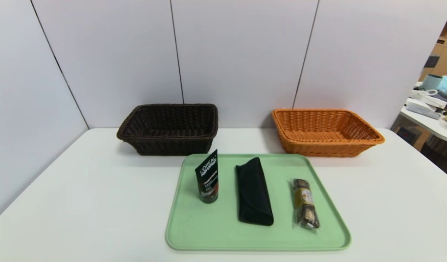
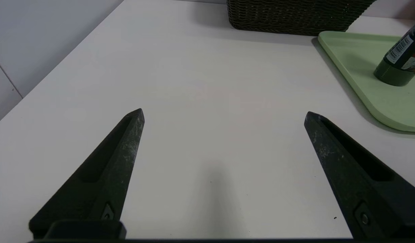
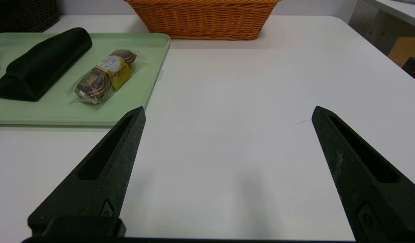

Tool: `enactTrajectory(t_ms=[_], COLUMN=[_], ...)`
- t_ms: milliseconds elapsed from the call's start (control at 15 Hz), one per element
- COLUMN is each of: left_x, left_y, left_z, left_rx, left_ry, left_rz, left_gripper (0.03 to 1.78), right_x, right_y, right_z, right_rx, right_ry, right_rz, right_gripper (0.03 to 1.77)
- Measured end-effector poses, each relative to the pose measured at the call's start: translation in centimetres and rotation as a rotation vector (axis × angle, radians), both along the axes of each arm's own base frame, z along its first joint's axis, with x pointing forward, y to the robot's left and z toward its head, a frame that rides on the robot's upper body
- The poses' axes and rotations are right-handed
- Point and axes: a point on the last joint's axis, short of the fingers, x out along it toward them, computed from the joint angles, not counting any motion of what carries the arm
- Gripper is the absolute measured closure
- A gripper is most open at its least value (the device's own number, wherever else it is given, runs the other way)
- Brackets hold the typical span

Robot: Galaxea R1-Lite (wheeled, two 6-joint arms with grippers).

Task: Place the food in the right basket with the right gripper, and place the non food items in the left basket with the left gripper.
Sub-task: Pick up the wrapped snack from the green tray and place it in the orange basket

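On a green tray [image 1: 216, 233] lie three things in a row. A black L'Oreal tube [image 1: 207, 178] stands upright at its left, a soft black glasses case [image 1: 253, 191] lies in the middle, and the wrapped brown-and-gold snack bar [image 1: 305, 203] lies at its right. Behind the tray stand the dark brown left basket [image 1: 168, 128] and the orange right basket [image 1: 323, 131], both empty. My left gripper [image 2: 224, 114] hangs open over bare table left of the tray. Over bare table right of the tray, my right gripper [image 3: 228, 111] is open too, the snack bar [image 3: 106, 76] off to its side. Neither arm shows in the head view.
The white table [image 1: 63, 203] meets grey wall panels at the back and left. Beyond its right edge stands another desk [image 1: 432, 109] with clutter. The tray's corner [image 2: 362, 67] lies near the left gripper, and the orange basket [image 3: 202, 20] stands ahead of the right one.
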Motion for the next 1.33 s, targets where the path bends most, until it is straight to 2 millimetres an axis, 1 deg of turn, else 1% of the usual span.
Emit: enactTrajectory(t_ms=[1333], left_x=[0.0], left_y=[0.0], left_z=[-0.01], left_rx=[0.007], left_ry=[0.001], left_rz=[-0.001], left_gripper=[0.12], right_x=[-0.01], right_y=[0.01], right_z=[0.03], right_rx=[-0.006], right_ry=[0.0], right_rz=[0.005], right_gripper=[0.1])
